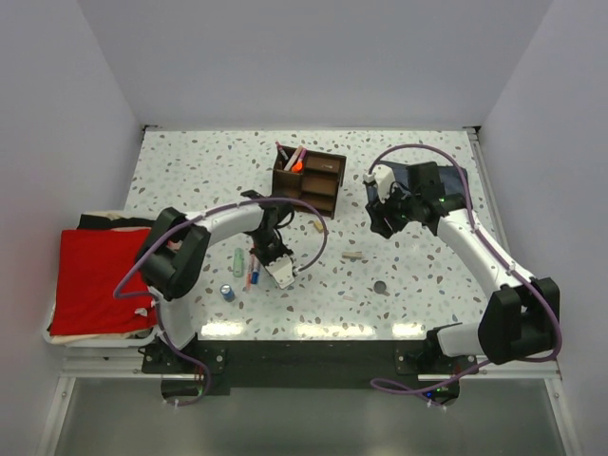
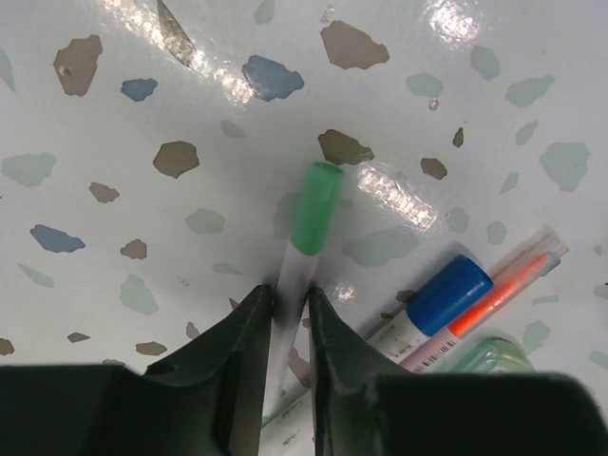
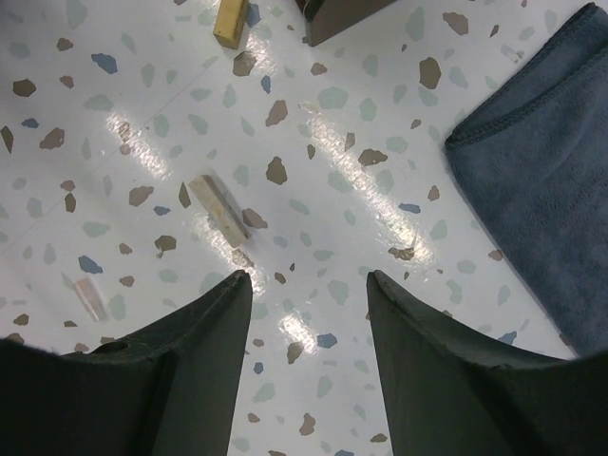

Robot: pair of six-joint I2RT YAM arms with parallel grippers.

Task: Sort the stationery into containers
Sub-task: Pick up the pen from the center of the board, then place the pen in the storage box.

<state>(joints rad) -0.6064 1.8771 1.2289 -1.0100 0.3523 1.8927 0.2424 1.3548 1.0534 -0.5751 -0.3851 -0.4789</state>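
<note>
Speckled terrazzo tabletop (image 1: pixel 190 180), boxed in by plain pale walls (image 1: pixel 313 66), nothing fancy.

Straddling the white barrel of the green pen (image 2: pixel 314 214) with the left gripper (image 2: pixel 291 296), jaws pulled in to a slim gap. Sitting right up against the barrel with both fingers (image 2: pixel 242 332), but honestly not managing to tell whether actually squeezing. Lying flat on the table, that pen, with its green cap poking out just past the fingertips. Crowding in just beside the same fingers: a blue-capped pen (image 2: pixel 445 296), an orange pen (image 2: pixel 503 283) and the pale green tube (image 2: pixel 494 356), all bunched together. Resting a little way off on the gripper's near side, a blue cylinder (image 1: pixel 228 293).

Hovering over bare table with the right gripper (image 3: pixel 309 277), jaws partly open and holding nothing. Lying just ahead of one fingertip, a tan bit (image 3: pixel 220 211); sitting further ahead, another tan block (image 3: pixel 231 21). Spreading out off to the other side of the fingers, a folded blue-grey cloth (image 3: pixel 541 171).

Standing between the two grippers and further back, the dark wooden organizer (image 1: pixel 340 176), already carrying some pink and orange pens (image 1: pixel 293 160) in a back corner compartment. Lying nearer the bases than the right gripper, a dark disc (image 1: pixel 380 286). Hanging out well away beyond the left arm, a red cloth (image 1: pixel 95 280).
</note>
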